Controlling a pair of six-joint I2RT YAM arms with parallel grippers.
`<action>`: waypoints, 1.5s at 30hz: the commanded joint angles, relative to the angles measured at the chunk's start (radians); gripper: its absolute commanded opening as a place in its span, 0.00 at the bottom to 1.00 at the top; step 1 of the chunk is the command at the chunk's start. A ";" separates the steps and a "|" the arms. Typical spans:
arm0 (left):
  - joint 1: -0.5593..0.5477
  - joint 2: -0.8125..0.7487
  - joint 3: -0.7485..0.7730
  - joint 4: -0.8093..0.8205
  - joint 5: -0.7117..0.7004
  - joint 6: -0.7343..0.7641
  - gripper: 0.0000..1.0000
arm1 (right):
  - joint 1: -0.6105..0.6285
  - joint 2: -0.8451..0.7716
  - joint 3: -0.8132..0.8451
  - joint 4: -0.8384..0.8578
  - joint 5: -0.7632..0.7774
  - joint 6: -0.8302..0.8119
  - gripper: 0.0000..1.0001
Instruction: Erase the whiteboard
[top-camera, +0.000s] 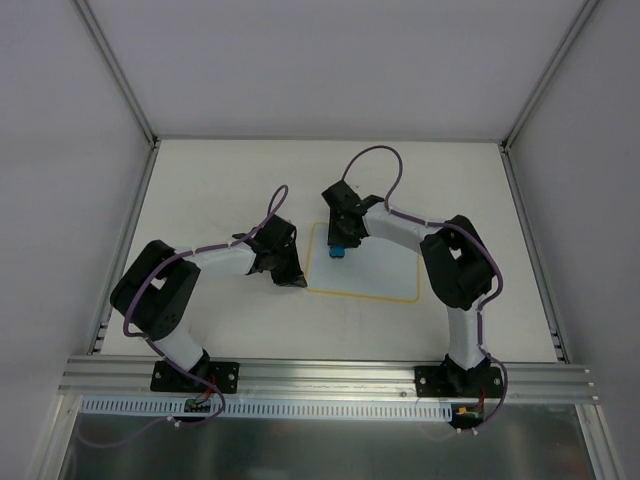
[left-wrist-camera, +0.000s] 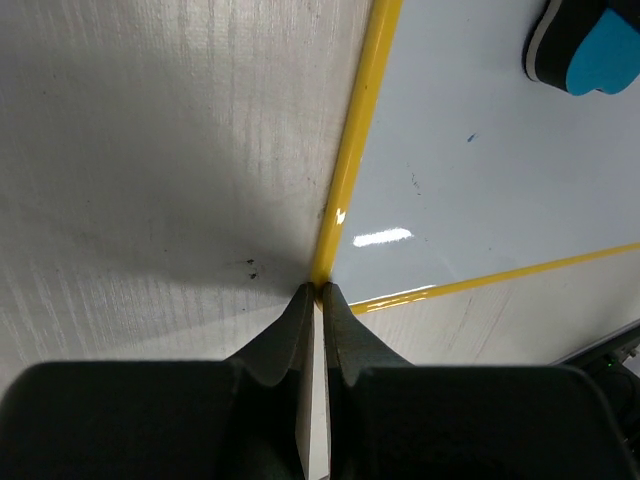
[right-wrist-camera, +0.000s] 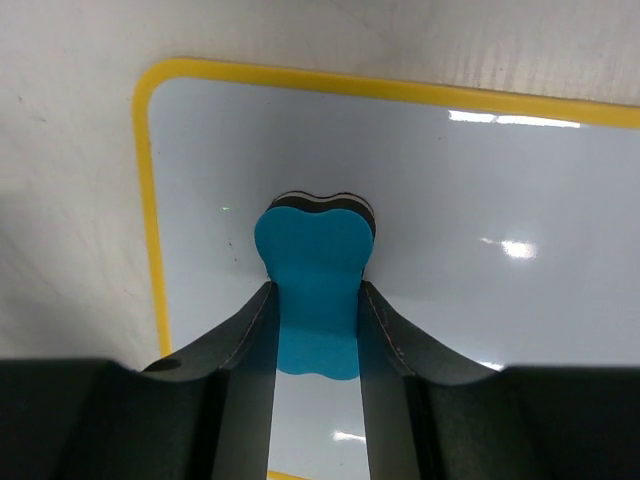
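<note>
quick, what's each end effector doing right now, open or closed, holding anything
left end effector: closed, nothing in it, tips at the whiteboard border.
right end effector: closed on the blue eraser.

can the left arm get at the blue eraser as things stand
Probably not: the right gripper is shut on the blue eraser out on the whiteboard, and the left gripper is shut, its tips at the board's near left corner.
</note>
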 joint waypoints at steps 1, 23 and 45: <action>0.010 0.042 -0.042 -0.146 -0.096 0.076 0.00 | 0.006 0.011 -0.008 -0.032 -0.070 -0.210 0.04; 0.030 0.061 -0.023 -0.147 -0.079 0.096 0.00 | 0.044 -0.074 -0.079 -0.047 -0.302 -0.775 0.09; 0.041 0.061 -0.026 -0.147 -0.086 0.079 0.00 | 0.116 -0.061 -0.048 -0.170 -0.270 -0.786 0.07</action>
